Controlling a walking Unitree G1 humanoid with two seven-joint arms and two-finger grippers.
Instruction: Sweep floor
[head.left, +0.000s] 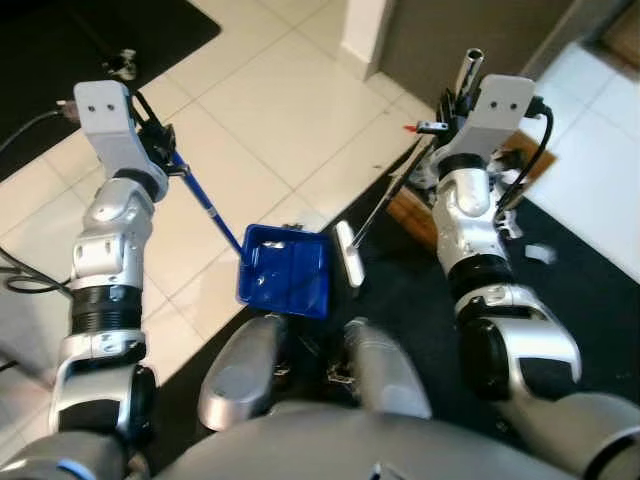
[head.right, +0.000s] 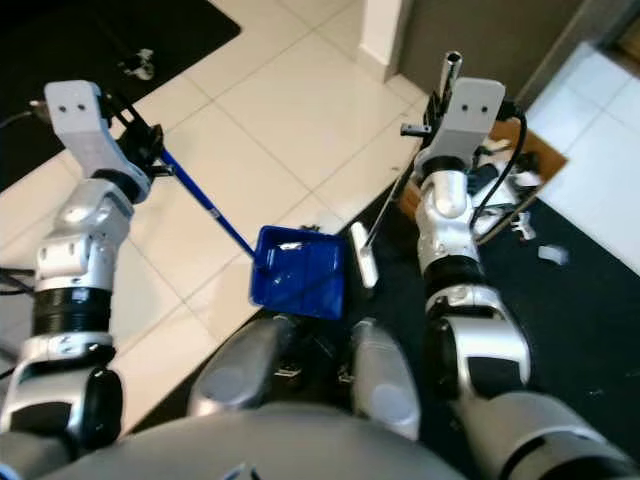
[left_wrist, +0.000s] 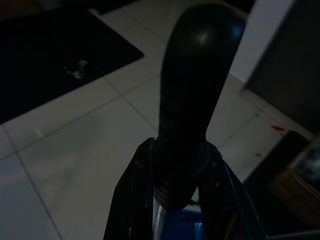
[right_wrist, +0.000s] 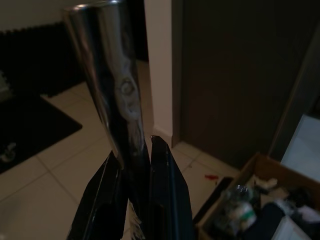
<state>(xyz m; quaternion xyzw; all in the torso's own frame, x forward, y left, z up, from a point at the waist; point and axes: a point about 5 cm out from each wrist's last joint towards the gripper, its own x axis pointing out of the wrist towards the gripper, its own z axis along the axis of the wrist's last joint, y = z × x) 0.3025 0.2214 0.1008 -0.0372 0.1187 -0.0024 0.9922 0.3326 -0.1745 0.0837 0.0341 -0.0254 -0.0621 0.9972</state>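
Observation:
A blue dustpan (head.left: 287, 270) rests on the floor right before my feet, at the edge of the tiles and the black mat. Its long blue handle (head.left: 207, 205) runs up to my left gripper (head.left: 160, 140), which is shut on the handle's black end grip (left_wrist: 192, 100). A broom with a white head (head.left: 348, 253) stands just right of the pan. Its thin metal pole (head.right: 385, 205) rises to my right gripper (head.left: 452, 110), shut on the silver tube (right_wrist: 112, 95) near its top end.
White floor tiles (head.left: 270, 110) spread ahead, with a black mat (head.left: 70, 60) at the far left carrying a small caster wheel. A cardboard box (head.right: 505, 165) of clutter sits at right on the dark mat, near a white pillar (head.left: 365, 30) and dark wall. A red bit (head.left: 409, 128) lies nearby.

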